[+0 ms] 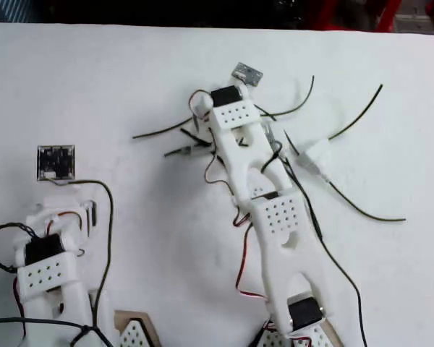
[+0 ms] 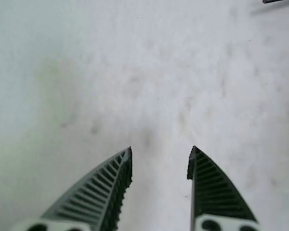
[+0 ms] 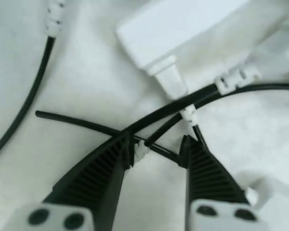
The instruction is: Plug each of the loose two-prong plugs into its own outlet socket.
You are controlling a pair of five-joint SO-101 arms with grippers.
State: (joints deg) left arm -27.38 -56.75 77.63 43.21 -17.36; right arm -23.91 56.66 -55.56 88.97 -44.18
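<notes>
Right wrist view is showing the right gripper [image 3: 156, 150] low over the table [image 3: 29, 192], jaws partly open and holding nothing, tips straddling crossed black wires [image 3: 77, 122]. A white plug [image 3: 183, 29] is lying just beyond them. The left gripper [image 2: 159, 154] is hovering, jaws apart, over bare table. I am judging this the picking step; next the jaws should close on the plug body, not the wires.
</notes>
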